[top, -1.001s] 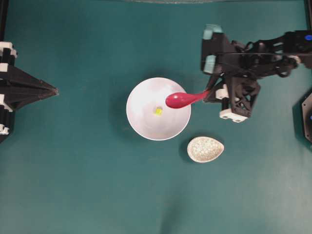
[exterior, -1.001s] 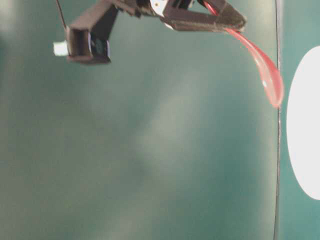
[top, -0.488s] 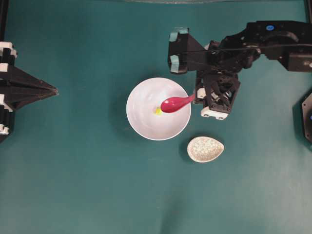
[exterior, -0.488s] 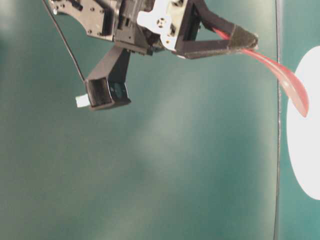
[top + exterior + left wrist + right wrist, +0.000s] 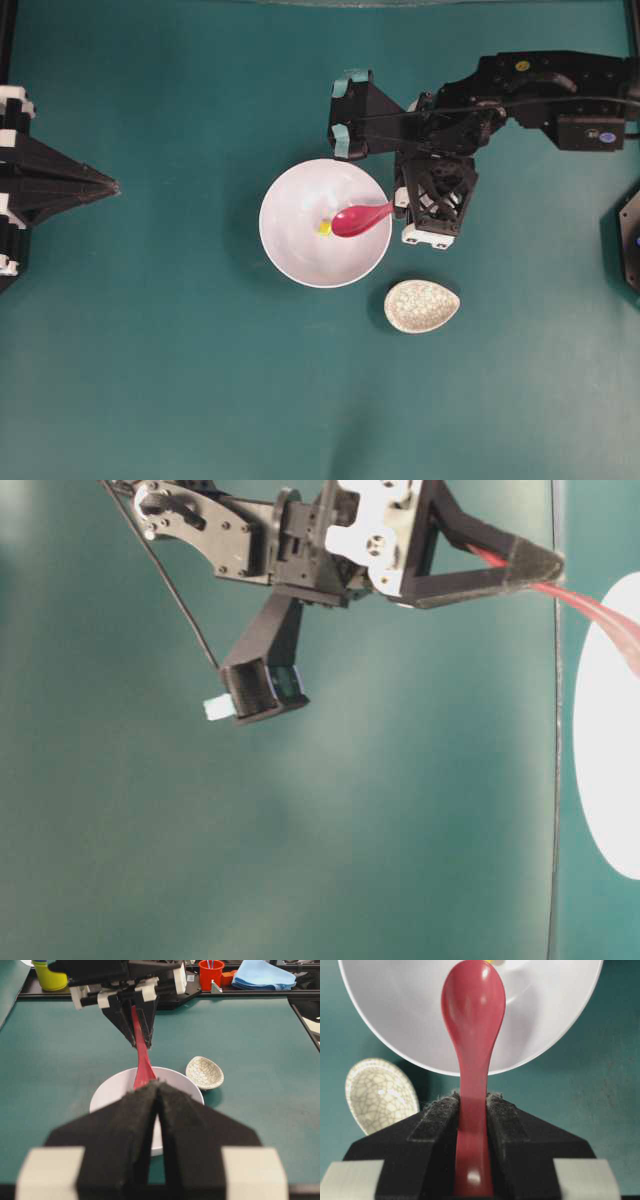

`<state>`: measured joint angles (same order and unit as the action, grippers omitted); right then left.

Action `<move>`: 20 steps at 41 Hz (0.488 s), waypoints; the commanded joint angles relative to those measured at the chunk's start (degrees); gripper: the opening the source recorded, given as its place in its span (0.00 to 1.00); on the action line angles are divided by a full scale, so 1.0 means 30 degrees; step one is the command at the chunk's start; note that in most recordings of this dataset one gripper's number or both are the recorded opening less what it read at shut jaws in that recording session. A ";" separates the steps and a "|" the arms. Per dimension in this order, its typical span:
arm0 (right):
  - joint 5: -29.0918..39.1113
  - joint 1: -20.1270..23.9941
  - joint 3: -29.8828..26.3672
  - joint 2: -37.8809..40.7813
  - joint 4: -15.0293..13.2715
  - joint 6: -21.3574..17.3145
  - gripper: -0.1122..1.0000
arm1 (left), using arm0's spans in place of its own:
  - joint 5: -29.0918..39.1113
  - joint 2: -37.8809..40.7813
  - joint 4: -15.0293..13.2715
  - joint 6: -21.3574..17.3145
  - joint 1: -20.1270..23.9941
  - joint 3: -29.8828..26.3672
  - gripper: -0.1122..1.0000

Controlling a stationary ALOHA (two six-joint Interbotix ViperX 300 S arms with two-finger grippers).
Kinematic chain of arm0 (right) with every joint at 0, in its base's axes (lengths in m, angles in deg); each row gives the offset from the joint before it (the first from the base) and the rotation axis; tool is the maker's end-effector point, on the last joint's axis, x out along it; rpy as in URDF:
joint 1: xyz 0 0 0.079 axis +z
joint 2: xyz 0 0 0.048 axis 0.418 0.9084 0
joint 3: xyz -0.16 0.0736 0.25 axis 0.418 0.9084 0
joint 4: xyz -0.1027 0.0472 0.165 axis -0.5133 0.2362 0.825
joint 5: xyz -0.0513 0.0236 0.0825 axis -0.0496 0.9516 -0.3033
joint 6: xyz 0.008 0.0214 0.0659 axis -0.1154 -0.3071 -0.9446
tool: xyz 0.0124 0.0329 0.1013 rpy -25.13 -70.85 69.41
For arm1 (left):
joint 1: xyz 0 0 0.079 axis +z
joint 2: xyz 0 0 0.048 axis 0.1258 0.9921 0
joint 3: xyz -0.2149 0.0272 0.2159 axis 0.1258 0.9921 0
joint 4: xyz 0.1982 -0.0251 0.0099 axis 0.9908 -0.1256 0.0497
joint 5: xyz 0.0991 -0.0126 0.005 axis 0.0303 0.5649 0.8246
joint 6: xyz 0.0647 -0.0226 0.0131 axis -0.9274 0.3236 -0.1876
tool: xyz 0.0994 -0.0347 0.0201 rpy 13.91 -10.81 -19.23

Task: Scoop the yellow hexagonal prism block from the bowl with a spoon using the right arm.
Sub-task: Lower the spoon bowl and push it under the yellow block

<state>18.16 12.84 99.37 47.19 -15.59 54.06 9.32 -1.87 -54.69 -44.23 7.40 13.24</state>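
Note:
The white bowl sits mid-table, and the tiny yellow hexagonal prism block lies inside it. My right gripper is shut on the handle of the pink-red spoon, just beyond the bowl's right rim. The spoon's scoop reaches into the bowl, its tip right beside the block. In the right wrist view the spoon runs up between my pads over the bowl, and the block peeks out past the scoop's tip. My left gripper rests shut and empty at the far left.
A speckled grey spoon rest lies just below and right of the bowl, under the right arm. In the left wrist view a yellow cup, a red cup and a blue cloth stand beyond the table's far edge.
My right arm has moved left and lower, carrying the spoon from above the bowl's right rim down into the bowl until the scoop's tip is beside the block. The left arm has not moved.

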 commanded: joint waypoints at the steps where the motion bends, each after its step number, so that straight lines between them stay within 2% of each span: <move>1: -0.0117 -0.0059 -0.0322 -0.0117 0.0059 -0.0029 0.29 | -0.0146 0.0088 0.0059 -0.0029 0.0029 -0.0557 0.14; 20: -0.0176 -0.0059 -0.0498 0.0645 0.0117 -0.0029 0.29 | -0.0264 0.0059 0.0029 -0.0029 0.0000 -0.0586 0.14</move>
<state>17.89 12.76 99.37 49.65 -15.50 54.06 9.15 -1.87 -54.78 -44.23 7.31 13.24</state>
